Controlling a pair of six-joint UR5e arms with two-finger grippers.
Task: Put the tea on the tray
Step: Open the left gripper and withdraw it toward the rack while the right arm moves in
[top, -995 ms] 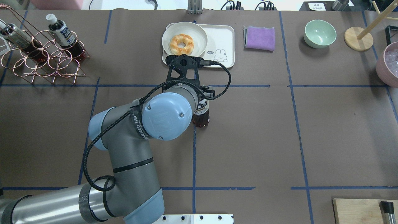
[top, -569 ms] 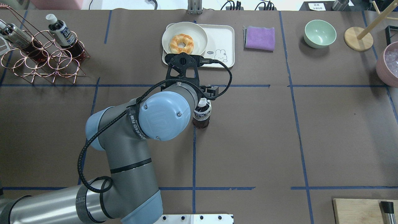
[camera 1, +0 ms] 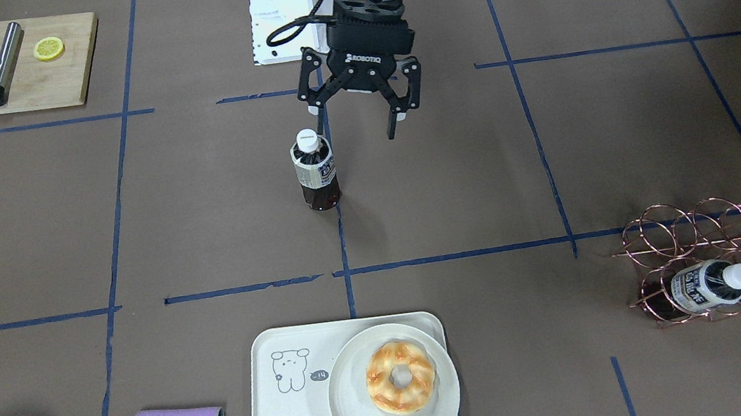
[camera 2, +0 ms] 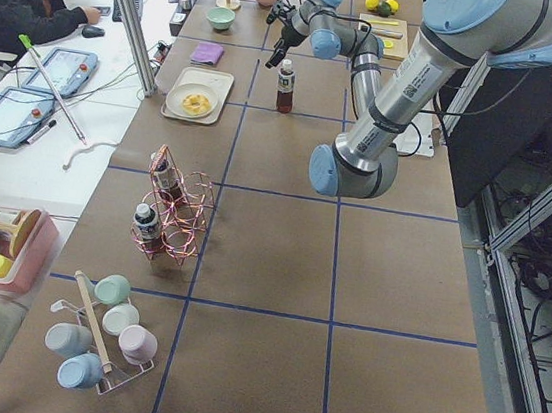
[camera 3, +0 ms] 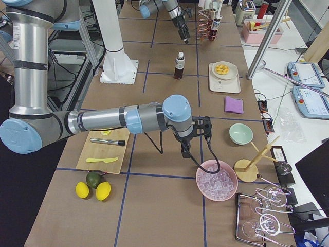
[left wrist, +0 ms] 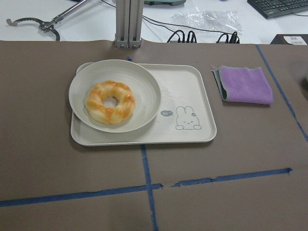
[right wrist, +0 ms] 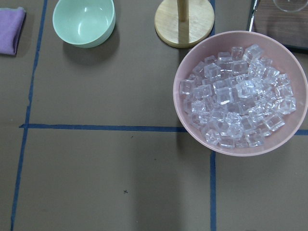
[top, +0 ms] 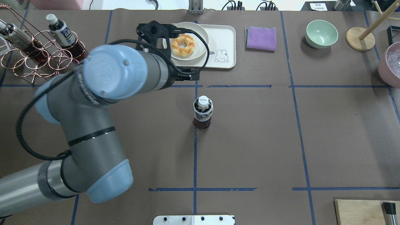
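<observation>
The tea (top: pixel 202 112), a small bottle of dark liquid with a white cap, stands upright and alone at the table's centre; it also shows in the front view (camera 1: pixel 315 169). My left gripper (camera 1: pixel 356 116) hangs open and empty above the table, a little to the robot's left of the tea and clear of it. The cream tray (top: pixel 224 37) lies at the far side, with a round plate (top: pixel 200 50) and a donut (top: pixel 182 45) on its left part; the left wrist view looks at the tray (left wrist: pixel 192 101). My right gripper (camera 3: pixel 184 150) hovers beside the ice bowl; it is open and empty.
A copper rack (top: pixel 43 62) at the far left holds two more tea bottles (top: pixel 62 31). A purple cloth (top: pixel 261 38), a green bowl (top: pixel 321 33), a wooden stand (top: pixel 360 38) and a pink bowl of ice (right wrist: pixel 240 91) lie to the right. A wooden board (camera 1: pixel 6 65) sits near right.
My left gripper opened and let go of the tea, then rose and swung away to the left. The tea stays standing in the same spot.
</observation>
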